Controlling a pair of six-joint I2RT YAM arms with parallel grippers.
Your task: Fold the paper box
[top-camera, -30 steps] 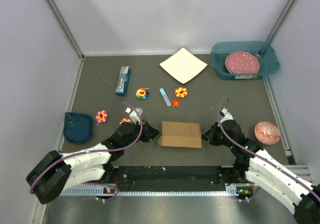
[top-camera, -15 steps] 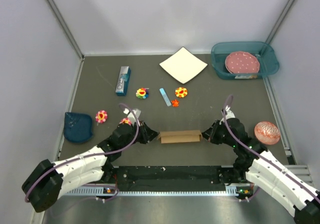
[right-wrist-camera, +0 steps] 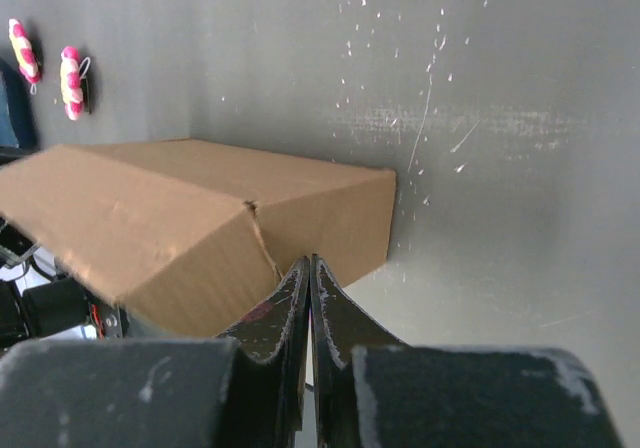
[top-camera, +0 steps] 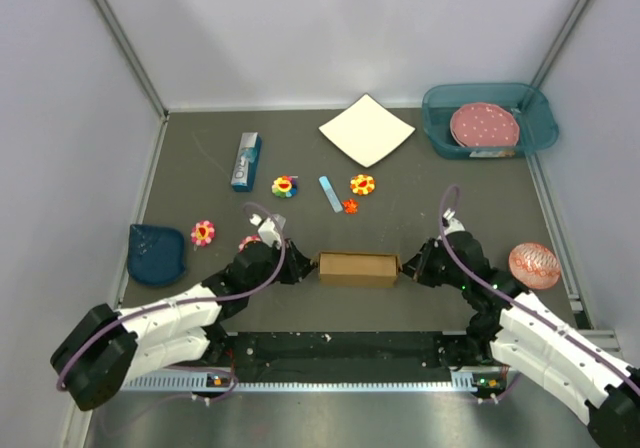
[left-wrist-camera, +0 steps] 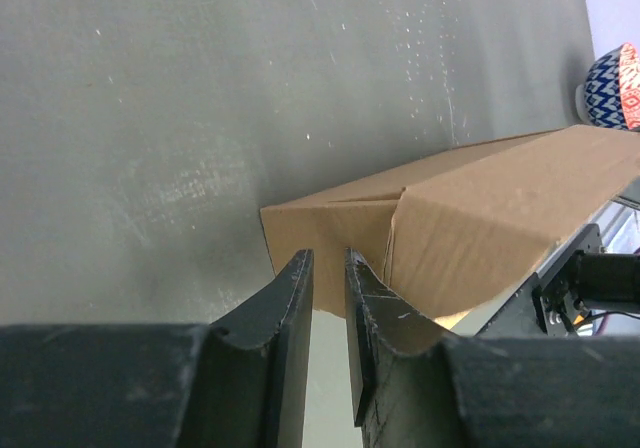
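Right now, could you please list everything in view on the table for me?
box: one, brown, near centre, between the grippers
sheet: one, white, far centre
bin: one, teal, far right
plate: one, pink dotted, in the bin
carton: one, blue, far left
strip: one, light blue, centre
flowers: five, pink, yellow, orange; three centre, two left
dish: one, dark blue, left edge
bowl: one, red-white patterned, right edge
left gripper: black, nearly shut at the box's left end
right gripper: black, shut at the box's right end
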